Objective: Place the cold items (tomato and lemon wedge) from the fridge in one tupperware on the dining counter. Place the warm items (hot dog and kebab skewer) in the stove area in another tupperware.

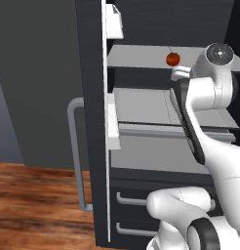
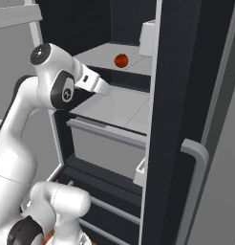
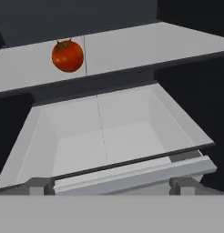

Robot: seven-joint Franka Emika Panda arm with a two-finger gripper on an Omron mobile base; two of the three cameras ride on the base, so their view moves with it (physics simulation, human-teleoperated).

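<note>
The fridge point(image 1: 92, 122) stands open, its dark door edge point(image 2: 172, 95) to one side. A round red tomato point(image 1: 173, 59) rests on the upper light grey shelf point(image 1: 141, 56); it also appears as the tomato point(image 2: 121, 61) and, up left in the hand view, the tomato point(image 3: 67, 56). My gripper point(image 1: 181, 73) reaches into the fridge below and in front of the tomato, apart from it. The gripper point(image 2: 101, 87) hovers over the pale drawer point(image 3: 104, 145). In the hand view the gripper point(image 3: 114, 185) is open, its fingertips point(image 3: 41, 185) wide apart and holding nothing. The lemon wedge is out of view.
Door bins point(image 1: 113, 22) hang on the inside of the fridge door. A grey bar handle point(image 1: 75, 146) runs down the door's outside. Lower drawers with grey handles point(image 1: 129, 199) sit under the fridge compartment. Wooden floor point(image 1: 34, 205) lies to the left.
</note>
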